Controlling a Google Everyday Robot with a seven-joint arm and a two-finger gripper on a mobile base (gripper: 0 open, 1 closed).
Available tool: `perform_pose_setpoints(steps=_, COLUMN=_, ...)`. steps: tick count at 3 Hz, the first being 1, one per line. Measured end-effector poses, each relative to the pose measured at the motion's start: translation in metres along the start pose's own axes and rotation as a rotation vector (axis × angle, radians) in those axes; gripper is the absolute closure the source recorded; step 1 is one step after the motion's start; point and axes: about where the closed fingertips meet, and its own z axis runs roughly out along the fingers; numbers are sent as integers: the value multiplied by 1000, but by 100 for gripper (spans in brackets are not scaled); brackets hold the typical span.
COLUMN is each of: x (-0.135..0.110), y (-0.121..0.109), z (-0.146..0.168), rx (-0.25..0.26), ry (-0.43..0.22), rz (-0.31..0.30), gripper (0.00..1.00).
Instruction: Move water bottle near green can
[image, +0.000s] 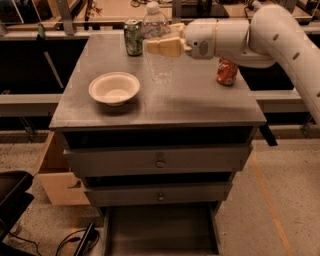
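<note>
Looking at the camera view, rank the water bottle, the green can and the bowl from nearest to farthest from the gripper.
1. Water bottle: clamped between the jaws of the gripper, toward the back of the table.
2. Green can: at the table's back edge, right beside the bottle.
3. Bowl: on the table's near left part, clearly farthest.

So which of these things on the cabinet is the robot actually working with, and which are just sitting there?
In the job: tall clear plastic water bottle, gripped in the robot's hand over the back of the grey cabinet top; small green drink can.
Just lying about: shallow white bowl; red-orange soda can.
</note>
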Motion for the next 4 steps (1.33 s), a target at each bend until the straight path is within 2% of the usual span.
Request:
perform_pose_setpoints(steps=1, x=11, y=-32, z=29, rx=-46, ry=102, rz=87, gripper=100)
perform_pose_setpoints(steps=2, x=49, y=-61, z=68, rx=-90, ry=204, rz=225, gripper=100)
perform_pose_setpoints(steps=3, x=53, y=-88, z=60, rx=-34, ry=243, rz=246, gripper=100)
perform_pose_setpoints(steps=4, x=53, y=-88, z=62, rx=-35, ry=240, rz=247, gripper=100)
